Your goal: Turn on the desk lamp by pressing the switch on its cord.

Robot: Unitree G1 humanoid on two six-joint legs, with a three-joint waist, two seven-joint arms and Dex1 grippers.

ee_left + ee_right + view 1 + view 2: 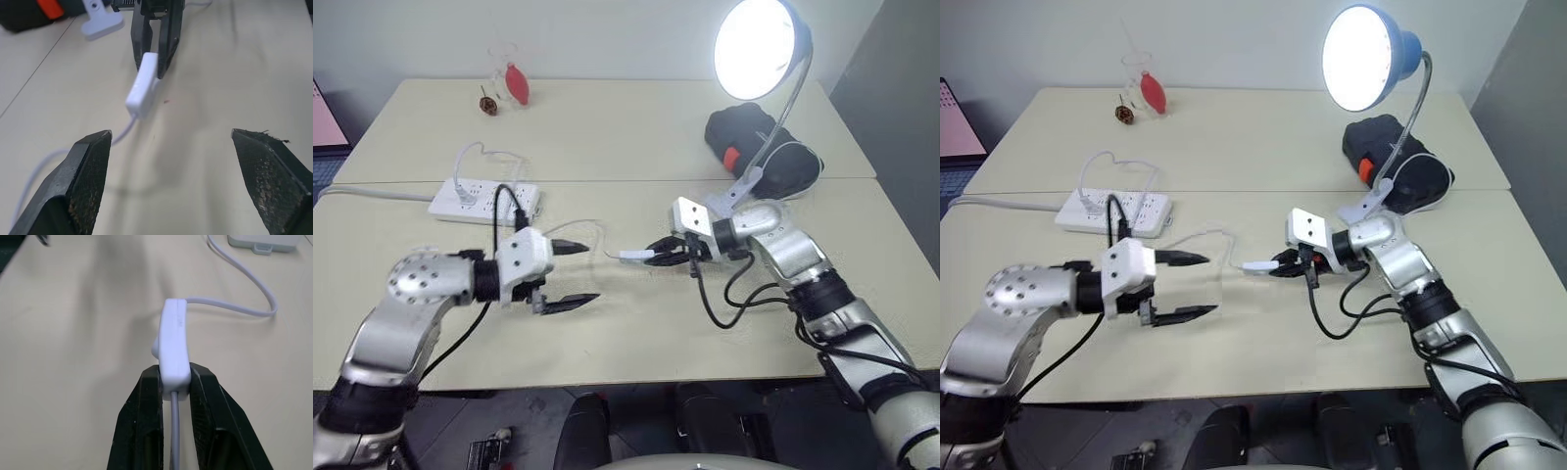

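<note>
A power strip (484, 199) lies at the left of the worktop (607, 127), with the white cord (590, 227) trailing from it toward the middle. The left gripper (576, 272) hovers well above the worktop, jaws wide apart and empty, pointing at the switch (634, 254) but clear of it. The switch sits mid-worktop, pinched at its near end between the closed fingers of the right gripper (662, 253), which holds it just off the surface; in the right wrist view the fingers clamp both narrow sides with the cord running out between them. Behind the right arm the lamp (759, 47) stands clipped at the right, next to a black bag (759, 147), and its bulb glows bright.

Judging by that glow, the press looks done and the task is essentially complete. What remains is probably for the right gripper to open, set the switch down and draw back without tugging the cord.
</note>
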